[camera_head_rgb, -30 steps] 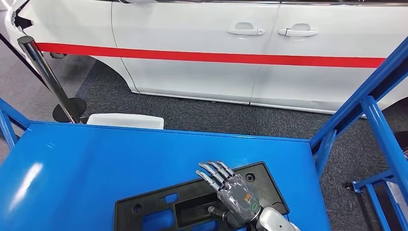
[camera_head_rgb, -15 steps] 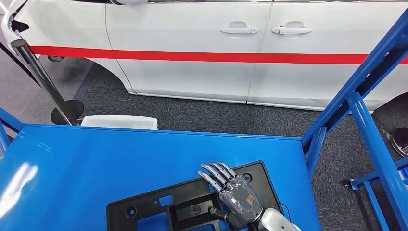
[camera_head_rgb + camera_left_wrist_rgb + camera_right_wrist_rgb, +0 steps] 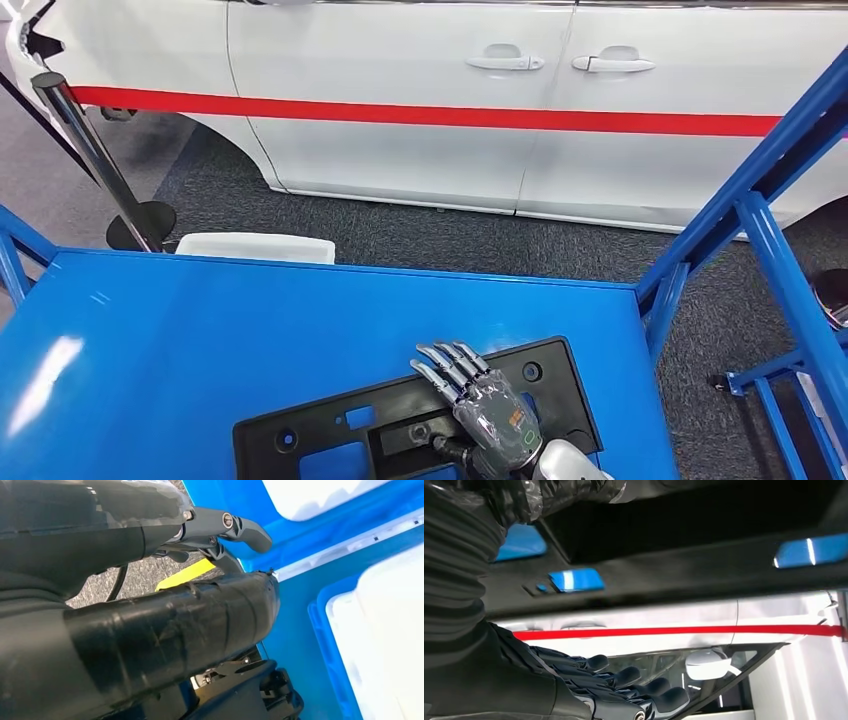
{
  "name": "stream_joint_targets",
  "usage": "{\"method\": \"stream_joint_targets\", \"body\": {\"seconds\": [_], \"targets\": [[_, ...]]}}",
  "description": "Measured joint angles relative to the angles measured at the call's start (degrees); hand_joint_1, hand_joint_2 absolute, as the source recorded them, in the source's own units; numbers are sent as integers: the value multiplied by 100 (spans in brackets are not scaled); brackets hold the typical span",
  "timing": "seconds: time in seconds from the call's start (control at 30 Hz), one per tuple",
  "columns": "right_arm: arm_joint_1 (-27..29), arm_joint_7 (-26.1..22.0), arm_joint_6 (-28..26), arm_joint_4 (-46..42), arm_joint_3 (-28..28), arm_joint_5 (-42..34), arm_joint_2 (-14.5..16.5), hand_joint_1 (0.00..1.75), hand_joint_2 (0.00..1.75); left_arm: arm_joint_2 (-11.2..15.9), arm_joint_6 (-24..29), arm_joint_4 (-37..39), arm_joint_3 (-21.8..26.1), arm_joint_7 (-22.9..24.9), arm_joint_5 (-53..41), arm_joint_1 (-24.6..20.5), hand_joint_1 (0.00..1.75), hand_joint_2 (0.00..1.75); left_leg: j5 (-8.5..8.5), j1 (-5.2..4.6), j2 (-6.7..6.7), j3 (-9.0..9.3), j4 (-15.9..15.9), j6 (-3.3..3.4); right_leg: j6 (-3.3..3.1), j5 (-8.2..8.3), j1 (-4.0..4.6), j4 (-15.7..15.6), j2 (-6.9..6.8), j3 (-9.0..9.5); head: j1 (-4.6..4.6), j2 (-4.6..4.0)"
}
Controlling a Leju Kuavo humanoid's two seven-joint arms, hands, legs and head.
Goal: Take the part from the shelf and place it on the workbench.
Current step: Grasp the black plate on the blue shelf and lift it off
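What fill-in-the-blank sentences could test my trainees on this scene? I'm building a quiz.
1. The black part is held above the ____ workbench.
2. The right hand is over the part with its fingers stretched ____.
3. Beyond the workbench stands a white car with a ____ stripe along its doors.
4. A white bin sits past the workbench's ____ edge.

Missing words: blue; out; red; far

The desk (image 3: pixel 200 340) is glossy bright blue, and the frame (image 3: pixel 770 230) beside it is the same blue. The part (image 3: pixel 320 440) is matte black. The right robot hand (image 3: pixel 480 410) is silver and grey. The car (image 3: pixel 450 110) is white with a red stripe (image 3: pixel 430 115). The carpet (image 3: pixel 420 240) is speckled dark grey.
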Motion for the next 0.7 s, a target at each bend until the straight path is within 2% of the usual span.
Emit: {"method": "stream_joint_targets", "body": {"seconds": [0.07, 0.13, 0.17, 0.2, 0.23, 0.3, 0.33, 0.37, 0.4, 0.47, 0.5, 0.53, 0.6, 0.63, 0.67, 0.7], "targets": [[8, 11, -7, 5, 0, 15, 8, 0, 175, -1, 14, 0, 0, 2, -1, -4, 0, 0, 15, -17, -7, -40, 37, -77, -52, 35, 27, -138, 19, 25, -7, 0], [10, 25, -16, 7, -2, 23, 14, 0, 175, -1, 24, 0, 0, 3, -1, -1, 0, 0, 37, 4, -13, -65, 38, -150, -146, 101, 32, -157, 17, -13, -8, 0], [7, 38, -26, 9, -4, 26, 22, 0, 175, -1, 28, 0, 0, 4, -1, 3, 0, 0, -31, 17, -15, -98, 90, -181, -197, 139, 32, -173, 8, -34, -10, 0], [6, 51, -39, 12, -6, 32, 34, 0, 175, -1, 31, 0, 0, 5, -1, 5, 0, 0, -179, 27, -16, -159, 236, -203, -248, 180, 30, -190, -3, -66, -14, 0], [9, 64, -58, 17, -7, 38, 49, 0, 175, -1, 33, 0, 0, 7, -1, 5, 0, 0, -400, 33, -15, -252, 487, -218, -282, 218, 32, -197, -15, -106, -19, 0], [28, 83, -103, 35, -10, 48, 77, 0, 175, -1, 38, 0, 0, 10, 0, 3, 0, 0, -874, 33, -11, -460, 1189, -230, -312, 288, 60, -193, -31, -209, -24, 0], [40, 92, -128, 46, -13, 51, 90, 0, 175, -1, 40, 0, 0, 14, 1, 4, 0, 0, -1005, 31, -11, -498, 1441, -225, -316, 323, 76, -188, -38, -263, -23, 0], [52, 99, -155, 55, -17, 55, 102, 0, 175, -1, 43, 0, 1, 20, 2, 5, 0, 0, -1031, 26, -11, -443, 1508, -210, -319, 358, 90, -181, -42, -313, -24, 0], [66, 105, -179, 63, -23, 60, 116, 0, 175, -1, 45, 0, 1, 26, 2, 6, 0, 0, -951, 19, -11, -269, 1337, -187, -318, 390, 98, -173, -42, -356, -23, 0], [94, 119, -215, 76, -46, 74, 150, 0, 175, 1, 50, 0, 1, 37, 2, -4, 0, 0, -694, -11, -11, 287, 533, -123, -302, 449, 103, -163, -40, -412, -24, 0], [104, 126, -226, 81, -64, 80, 168, 0, 175, 2, 51, 0, 1, 39, 1, -14, 0, 0, -599, -33, -10, 509, 164, -94, -279, 481, 104, -164, -40, -429, -22, 0], [109, 132, -236, 85, -82, 86, 185, 0, 175, 3, 52, 0, 0, 40, 1, -22, 0, 0, -549, -55, -10, 636, -73, -68, -248, 515, 102, -169, -43, -439, -23, 0], [118, 139, -258, 89, -105, 99, 212, 0, 175, 4, 54, 0, 0, 40, 1, -25, 0, 0, -488, -91, -9, 652, -180, -25, -171, 596, 94, -202, -48, -444, -22, 0], [124, 139, -272, 90, -114, 105, 221, 0, 175, 2, 55, 0, 1, 42, 2, -19, 0, 0, -431, -77, -5, 640, -211, 4, -136, 624, 93, -209, -46, -453, -20, 0], [134, 140, -285, 93, -126, 111, 228, 0, 175, 1, 55, 0, 1, 44, 2, -14, 0, 0, -361, -65, 9, 625, -249, 35, -108, 593, 94, -190, -40, -472, -18, 0], [142, 140, -298, 96, -143, 116, 232, 0, 175, -1, 55, 0, 2, 45, 1, -13, 0, 0, -287, -53, 25, 595, -289, 68, -86, 465, 98, -95, -33, -518, -15, 0]]}}
